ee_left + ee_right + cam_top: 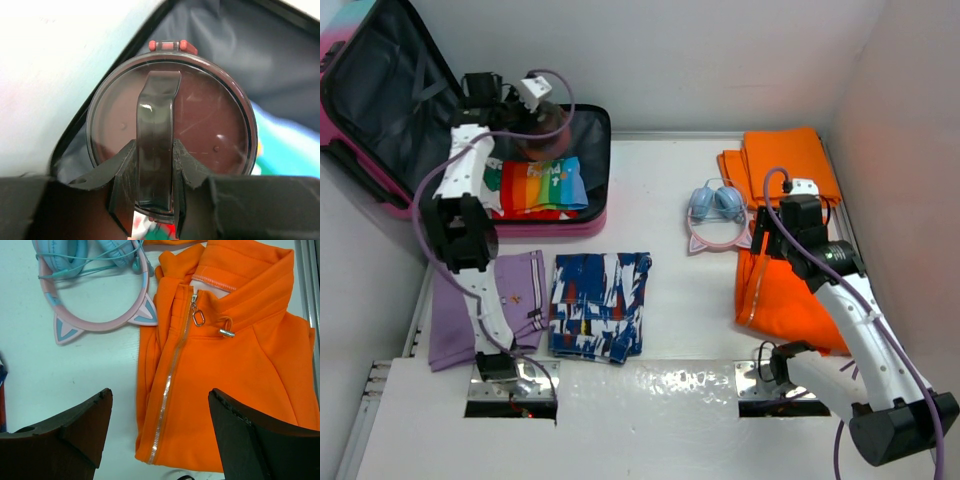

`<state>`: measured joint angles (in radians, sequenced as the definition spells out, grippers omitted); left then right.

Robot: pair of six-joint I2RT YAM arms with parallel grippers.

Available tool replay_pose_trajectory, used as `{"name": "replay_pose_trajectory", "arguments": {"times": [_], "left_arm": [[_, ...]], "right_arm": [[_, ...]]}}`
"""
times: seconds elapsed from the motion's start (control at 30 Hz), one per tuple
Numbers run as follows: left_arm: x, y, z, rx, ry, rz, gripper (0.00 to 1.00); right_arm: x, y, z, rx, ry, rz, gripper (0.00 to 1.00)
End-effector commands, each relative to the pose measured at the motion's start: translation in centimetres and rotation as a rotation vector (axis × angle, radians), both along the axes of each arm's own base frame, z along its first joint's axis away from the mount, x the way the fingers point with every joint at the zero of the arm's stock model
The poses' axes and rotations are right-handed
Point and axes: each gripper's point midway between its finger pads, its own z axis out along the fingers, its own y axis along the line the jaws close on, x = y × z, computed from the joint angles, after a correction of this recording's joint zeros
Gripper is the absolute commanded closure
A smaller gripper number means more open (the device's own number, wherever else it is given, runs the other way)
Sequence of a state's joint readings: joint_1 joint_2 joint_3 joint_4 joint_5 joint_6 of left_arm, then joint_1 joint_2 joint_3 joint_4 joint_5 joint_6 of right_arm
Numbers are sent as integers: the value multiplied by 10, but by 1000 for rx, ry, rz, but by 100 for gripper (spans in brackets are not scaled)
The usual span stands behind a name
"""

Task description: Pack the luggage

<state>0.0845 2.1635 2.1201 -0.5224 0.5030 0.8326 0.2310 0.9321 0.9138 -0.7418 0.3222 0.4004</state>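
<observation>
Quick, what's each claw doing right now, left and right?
Left claw: closed on the lid handle of the bottle.
Right claw: open, empty, above the orange jacket.

The lid of the luggage (390, 90) runs off the overhead view's corner. Whatever sits under the round dark lid (200, 125) in the left pincer (155, 150) is hidden. The right arm (860, 320) covers the far end of the orange jacket (770, 300).

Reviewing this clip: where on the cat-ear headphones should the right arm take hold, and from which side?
Probably the pink headband, midway between its cat ears, from straight above. The headphones lie flat on the table, so the thin band gives the open right gripper two opposed edges; the blue cups look wider and cable-wrapped.
</observation>
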Motion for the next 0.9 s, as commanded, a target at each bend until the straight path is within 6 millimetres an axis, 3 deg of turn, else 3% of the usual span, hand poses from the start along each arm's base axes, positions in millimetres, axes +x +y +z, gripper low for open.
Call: {"name": "replay_pose_trajectory", "arguments": {"times": [0.0,0.07,0.1,0.17,0.43,0.73,0.8,0.83,0.87], "left_arm": [[-49,-8,89,118,-162,-190,100],[-63,-13,75,99,-115,-208,100],[-68,-15,78,98,-120,-210,100],[-65,-9,75,80,-128,-156,100],[-10,34,100,161,-309,71,100],[26,53,43,291,-277,29,100],[36,64,42,300,-304,73,100],[43,69,29,290,-288,87,100],[48,75,34,288,-304,111,100]], "right_arm": [[2,0,0,13,-23,-12,24],[5,5,-3,34,-30,-3,24],[6,6,-3,41,-33,-2,24],[9,9,-1,55,-33,9,24],[3,6,2,38,-36,6,24],[-7,-5,4,1,-25,-22,24],[-7,-5,4,2,-25,-27,24],[-7,-4,3,5,-23,-24,24],[-7,-4,2,7,-17,-22,24]]}}
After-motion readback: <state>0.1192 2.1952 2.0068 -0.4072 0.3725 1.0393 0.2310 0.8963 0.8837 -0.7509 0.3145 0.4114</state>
